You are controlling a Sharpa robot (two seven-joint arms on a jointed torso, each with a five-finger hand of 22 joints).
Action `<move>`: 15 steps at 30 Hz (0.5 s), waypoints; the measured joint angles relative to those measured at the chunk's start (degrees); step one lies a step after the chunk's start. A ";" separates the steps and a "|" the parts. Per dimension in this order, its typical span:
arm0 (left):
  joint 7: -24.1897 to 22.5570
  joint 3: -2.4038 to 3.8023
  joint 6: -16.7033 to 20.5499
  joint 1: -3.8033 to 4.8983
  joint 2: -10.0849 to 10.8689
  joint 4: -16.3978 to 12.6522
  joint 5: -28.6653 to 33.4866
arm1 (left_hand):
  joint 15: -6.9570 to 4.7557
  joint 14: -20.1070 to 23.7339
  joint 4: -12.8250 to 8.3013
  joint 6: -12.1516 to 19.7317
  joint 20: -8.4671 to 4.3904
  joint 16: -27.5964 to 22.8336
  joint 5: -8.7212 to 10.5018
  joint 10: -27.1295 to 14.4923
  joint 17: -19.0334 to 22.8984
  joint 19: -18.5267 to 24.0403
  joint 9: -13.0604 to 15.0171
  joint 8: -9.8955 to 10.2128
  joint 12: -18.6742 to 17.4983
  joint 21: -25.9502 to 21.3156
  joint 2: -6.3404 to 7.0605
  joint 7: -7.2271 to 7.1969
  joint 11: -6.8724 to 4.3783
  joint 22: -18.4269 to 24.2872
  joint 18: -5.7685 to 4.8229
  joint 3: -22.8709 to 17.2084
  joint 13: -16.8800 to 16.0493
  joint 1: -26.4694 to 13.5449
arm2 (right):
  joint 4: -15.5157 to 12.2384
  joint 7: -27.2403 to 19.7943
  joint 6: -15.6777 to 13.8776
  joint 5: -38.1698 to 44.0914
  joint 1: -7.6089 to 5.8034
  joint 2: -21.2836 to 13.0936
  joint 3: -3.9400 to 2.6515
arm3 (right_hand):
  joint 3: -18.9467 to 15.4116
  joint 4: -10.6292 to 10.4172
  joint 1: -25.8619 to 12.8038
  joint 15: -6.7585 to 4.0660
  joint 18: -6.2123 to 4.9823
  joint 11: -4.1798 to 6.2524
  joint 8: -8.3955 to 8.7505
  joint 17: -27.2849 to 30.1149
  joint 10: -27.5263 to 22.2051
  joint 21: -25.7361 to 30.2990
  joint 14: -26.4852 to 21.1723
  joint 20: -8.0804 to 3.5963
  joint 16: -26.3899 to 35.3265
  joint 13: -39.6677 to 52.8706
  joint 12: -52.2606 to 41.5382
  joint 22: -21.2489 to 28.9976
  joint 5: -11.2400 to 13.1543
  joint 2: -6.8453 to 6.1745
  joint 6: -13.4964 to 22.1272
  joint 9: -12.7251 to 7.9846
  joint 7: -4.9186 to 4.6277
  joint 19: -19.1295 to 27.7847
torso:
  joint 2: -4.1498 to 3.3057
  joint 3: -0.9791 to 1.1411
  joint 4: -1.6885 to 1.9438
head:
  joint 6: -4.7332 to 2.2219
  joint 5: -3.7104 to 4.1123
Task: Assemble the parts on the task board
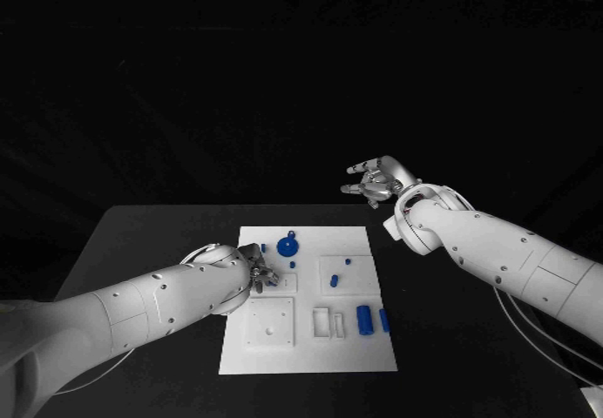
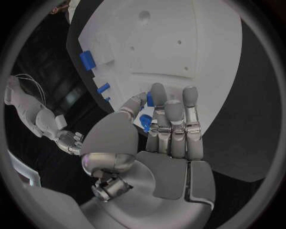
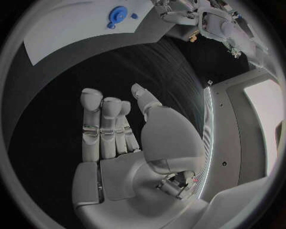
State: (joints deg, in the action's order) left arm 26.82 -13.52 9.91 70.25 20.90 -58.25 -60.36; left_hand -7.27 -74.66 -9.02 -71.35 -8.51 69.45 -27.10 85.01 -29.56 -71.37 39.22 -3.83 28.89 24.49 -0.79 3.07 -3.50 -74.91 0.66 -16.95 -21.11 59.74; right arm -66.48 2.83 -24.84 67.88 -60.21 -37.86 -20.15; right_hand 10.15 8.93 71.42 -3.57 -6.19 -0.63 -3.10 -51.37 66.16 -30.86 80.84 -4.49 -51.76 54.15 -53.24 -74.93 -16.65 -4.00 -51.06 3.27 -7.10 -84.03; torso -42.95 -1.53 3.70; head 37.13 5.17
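The white task board (image 1: 310, 348) lies mid-table. On it are a round blue part (image 1: 287, 247), small blue pieces (image 1: 335, 279) and two blue cylinders (image 1: 373, 320). My left hand (image 1: 255, 272) hovers low over the board's left side, near the round part. In the left wrist view its thumb reaches toward the fingers (image 2: 173, 119) and a bit of blue (image 2: 147, 123) shows between them; whether it is held or lies on the board (image 2: 178, 57) behind is unclear. My right hand (image 1: 375, 181) is raised beyond the board's far right corner, fingers apart and empty (image 3: 119, 129).
The board has a square raised plate with holes (image 1: 270, 318) near its front left and white slots (image 1: 329, 322) beside the cylinders. Black table (image 1: 151, 244) surrounds the board. The right wrist view shows the board's far end (image 3: 71, 33) with the round part (image 3: 117, 12).
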 measured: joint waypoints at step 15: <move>0.06 0.03 -0.73 0.12 -0.33 0.35 -0.66 | 0.06 -0.44 -0.14 -0.59 -0.20 0.22 0.55 0.28 -0.54 -0.20 -0.28 0.01 1.24 0.00 0.23 0.16 0.26 0.01 0.04 -0.14 -0.38 0.23 | 0.14 0.01 0.06 0.00 0.01 0.11 0.00 | 0.00 0.00 0.00 0.00 0.00 0.14 0.00 0.00 -0.14 0.00 0.00 0.00 0.00 0.01 0.00 0.01 0.00 0.00 0.01 0.00 0.00 0.00 | -0.03 -0.01 -0.01 | 0.20 0.35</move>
State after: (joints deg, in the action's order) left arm 26.88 -13.50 9.17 70.37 20.56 -57.90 -61.02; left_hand -7.22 -75.10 -9.16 -71.94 -8.71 69.67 -26.54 85.29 -30.10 -71.57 38.94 -3.82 30.13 24.49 -0.56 3.23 -3.25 -74.91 0.70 -17.09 -21.49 59.97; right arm -66.34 2.84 -24.78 67.88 -60.20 -37.75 -20.15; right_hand 10.15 8.93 71.42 -3.57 -6.19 -0.49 -3.10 -51.37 66.02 -30.86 80.84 -4.48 -51.76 54.16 -53.23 -74.92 -16.65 -4.00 -51.05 3.27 -7.10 -84.03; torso -42.97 -1.53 3.69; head 37.34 5.52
